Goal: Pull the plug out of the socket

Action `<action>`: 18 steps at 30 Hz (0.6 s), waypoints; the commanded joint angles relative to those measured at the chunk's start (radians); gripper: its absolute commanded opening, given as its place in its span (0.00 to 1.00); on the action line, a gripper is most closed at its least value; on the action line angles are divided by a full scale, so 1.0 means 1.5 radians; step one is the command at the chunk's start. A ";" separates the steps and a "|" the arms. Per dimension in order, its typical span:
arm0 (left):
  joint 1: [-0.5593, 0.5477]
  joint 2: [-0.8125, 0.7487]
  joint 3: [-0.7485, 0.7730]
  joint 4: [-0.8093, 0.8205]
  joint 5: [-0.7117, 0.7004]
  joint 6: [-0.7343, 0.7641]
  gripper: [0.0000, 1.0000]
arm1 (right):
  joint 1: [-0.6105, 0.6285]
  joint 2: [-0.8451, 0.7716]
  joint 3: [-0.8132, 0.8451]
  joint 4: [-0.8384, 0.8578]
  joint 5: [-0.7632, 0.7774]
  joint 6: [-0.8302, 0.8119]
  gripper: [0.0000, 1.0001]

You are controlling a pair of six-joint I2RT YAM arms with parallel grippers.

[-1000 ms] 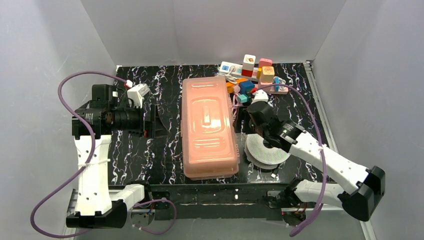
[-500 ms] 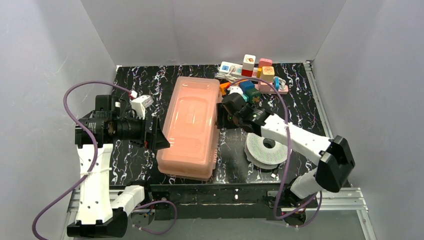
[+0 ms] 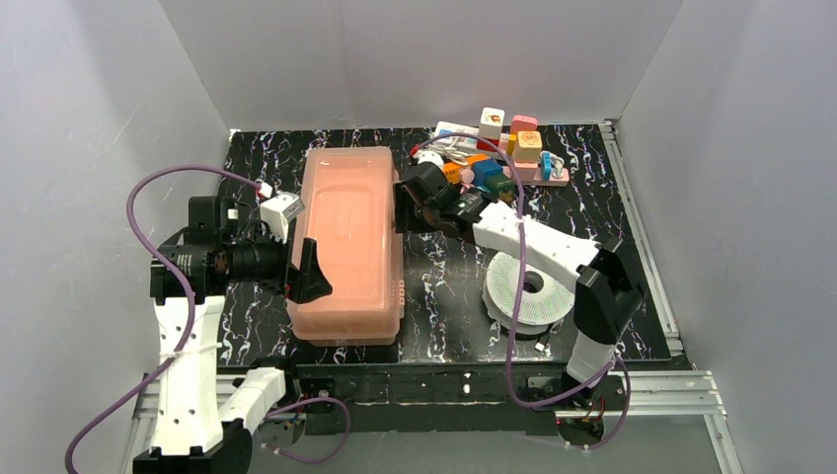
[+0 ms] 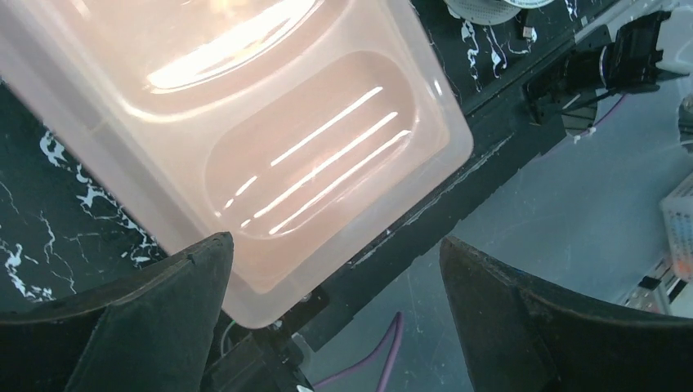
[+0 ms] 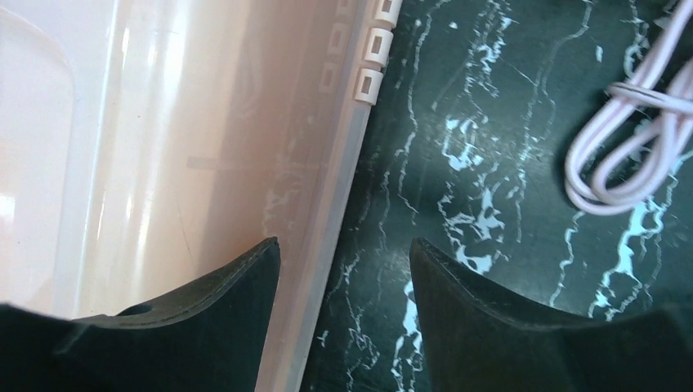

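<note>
Moved: the box (image 3: 347,242) has slid left from mid-table over the last second and now lies straight; the right arm has swung left behind it, and the left gripper has stayed almost still, now at its near-left side.
Box: pale pink, translucent, bottom up on the table (image 3: 444,296).
Left gripper (image 3: 308,274): 2 fingers spread wide. In the wrist view (image 4: 335,245) the box's near corner lies under the gap, and neither finger presses it.
Right gripper (image 3: 401,205): at the box's far-right edge, fingers apart. In the wrist view (image 5: 343,253) 1 finger hangs over the box and 1 over the table, with the rim between them unpinched.
Socket (image 3: 454,172): pale pink, at the far side of the table just right of the right gripper, amid a cluster of coloured plugs; no finger touches it.
Plug: a blue block (image 3: 486,170) sits at the socket's right end; I cannot tell whether it is seated.
Cable (image 5: 621,139): a pale looped bundle on the table, right of the right fingers.
Disc (image 3: 528,291): white, round, beneath the right forearm.
</note>
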 commanded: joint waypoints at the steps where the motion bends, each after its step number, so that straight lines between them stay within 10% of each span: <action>1: -0.027 -0.005 0.005 -0.047 0.031 0.036 0.98 | 0.033 0.047 0.083 0.065 -0.020 0.008 0.68; 18: -0.343 -0.015 -0.105 0.074 -0.242 0.101 0.98 | 0.033 -0.194 -0.100 0.065 -0.020 0.008 0.68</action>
